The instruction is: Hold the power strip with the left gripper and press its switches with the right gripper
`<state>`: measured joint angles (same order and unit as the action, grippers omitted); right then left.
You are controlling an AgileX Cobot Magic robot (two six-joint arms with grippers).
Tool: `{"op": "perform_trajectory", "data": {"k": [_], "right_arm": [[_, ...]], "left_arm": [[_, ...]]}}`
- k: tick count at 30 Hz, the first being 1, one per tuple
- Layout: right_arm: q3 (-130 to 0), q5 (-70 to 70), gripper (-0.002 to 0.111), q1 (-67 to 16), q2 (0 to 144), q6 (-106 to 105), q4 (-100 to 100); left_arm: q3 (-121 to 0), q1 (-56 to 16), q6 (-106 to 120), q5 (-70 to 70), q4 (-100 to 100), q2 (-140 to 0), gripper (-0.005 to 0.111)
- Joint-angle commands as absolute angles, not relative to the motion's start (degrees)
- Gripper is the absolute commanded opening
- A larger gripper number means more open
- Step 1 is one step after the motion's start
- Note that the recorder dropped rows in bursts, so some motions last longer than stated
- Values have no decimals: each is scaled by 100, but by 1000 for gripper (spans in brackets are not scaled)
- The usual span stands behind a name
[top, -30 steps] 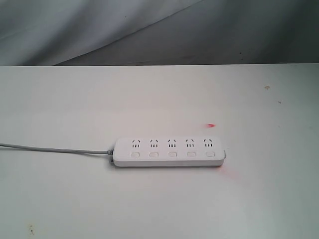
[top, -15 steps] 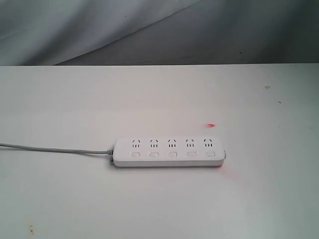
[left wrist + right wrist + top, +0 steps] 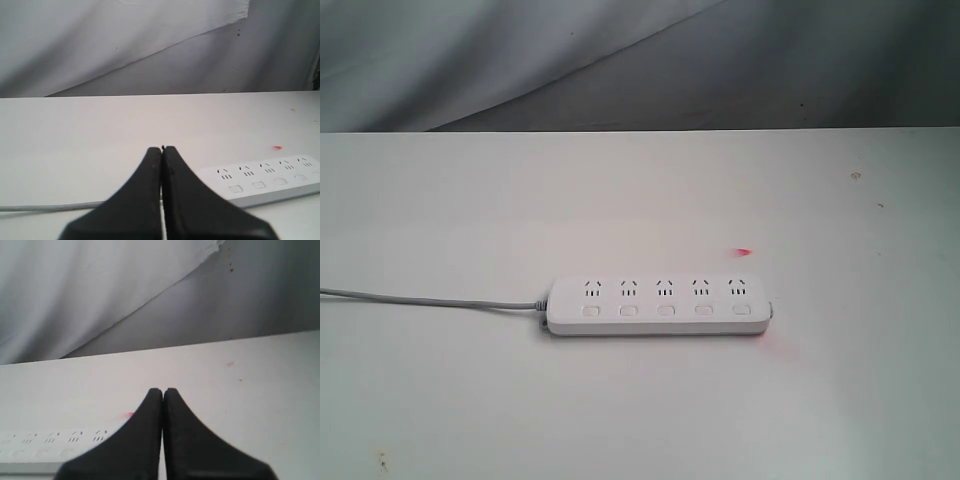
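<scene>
1. Cord (image 3: 420,299): we see a thin grey-white lead lying on the white bench (image 3: 640,190). It runs from the left edge of the exterior view to the left end of the power strip.
2. Left claw (image 3: 161,150): in the left wrist view its two black fingers are pressed together tip to tip, pinching nothing. It hangs above the bench, apart from the strip.
3. Power strip (image 3: 658,306): we find it flat on the bench, near the middle of the exterior view and towards the near edge. It lies lengthwise across the view with its face up. Five sockets (image 3: 665,289) stand in a row along its far side.
4. Switches (image 3: 665,312): five small white rounded buttons lie in a row, one just on the near side of each socket. We cannot tell whether any is pressed in.
5. Red mark (image 3: 743,252): a small red spot sits on the bench beyond the strip's right end, near it but not touching. A faint pink glow (image 3: 775,345) tints the bench just beside that same end.
6. Right claw (image 3: 162,391): in the right wrist view its black fingers are closed against each other, holding nothing. The strip shows blurred beyond them, untouched.
7. Dark speck (image 3: 856,176): a small stain marks the bench far to the right. A grey cloth (image 3: 520,50) hangs behind the bench.
</scene>
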<state>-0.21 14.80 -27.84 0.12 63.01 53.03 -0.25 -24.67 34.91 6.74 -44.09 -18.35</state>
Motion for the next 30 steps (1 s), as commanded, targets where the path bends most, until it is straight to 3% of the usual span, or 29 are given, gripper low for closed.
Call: {"op": "perform_trajectory", "data": {"k": [1,8,20,30], "right_arm": [[0,1116,0,-2039,0,5890,5228],[0,1058,0,-1259,0,5862,5076],[0,1071,0,-1259,0,5562,4993],[0,1049,0,-1259,0,401,642]], "left_arm": [[0,-2495,3459,725,-4390,-1797,0],[0,-2495,3459,725,-4390,-1797,0],[0,-2495,3459,725,-4390,-1797,0],[0,-2495,3459,725,-4390,-1797,0]]}}
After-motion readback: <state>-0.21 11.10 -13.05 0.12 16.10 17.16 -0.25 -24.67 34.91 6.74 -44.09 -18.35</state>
